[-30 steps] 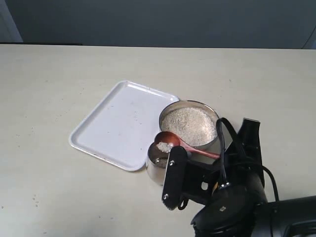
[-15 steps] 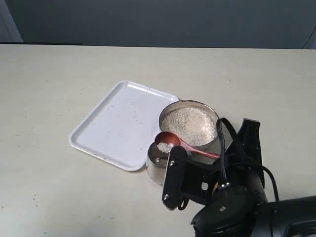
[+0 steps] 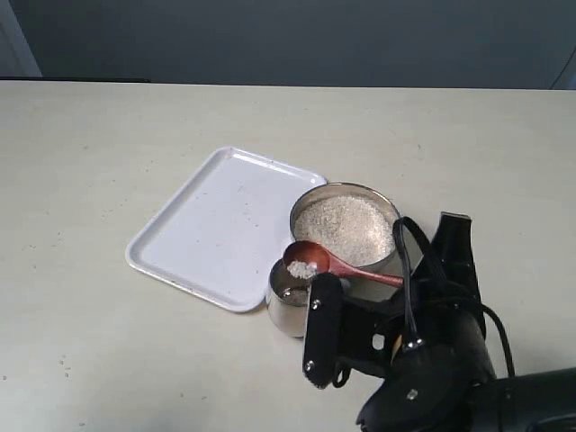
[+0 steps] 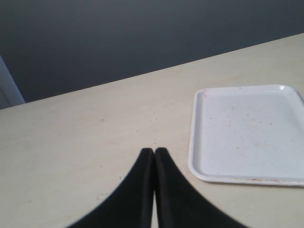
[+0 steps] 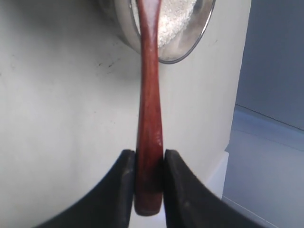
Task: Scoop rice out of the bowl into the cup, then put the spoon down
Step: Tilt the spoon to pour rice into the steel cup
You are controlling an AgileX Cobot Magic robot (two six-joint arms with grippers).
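The spoon hung level, its oval end over the cup with a small clump of rice in it, and its handle ran back across the near rim of the bowl towards the right arm. In the right wrist view the right gripper was narrowed onto the handle near its end, one black finger pressed against each side, with the handle's tip poking out just behind the grip. The claw touched nothing else. The bowl stood on the table, holding pale rice well below the brim. The cup stood just beside the bowl on its near left, and a few grains showed inside it, though how full it was could not be told. A white tray lay flat to the left, its near corner close against the cup and its right edge close to the bowl; whether they touched could not be told. The left gripper had its two fingers pressed together with nothing between them, held above bare table near a corner of the tray, which bore only a few specks.
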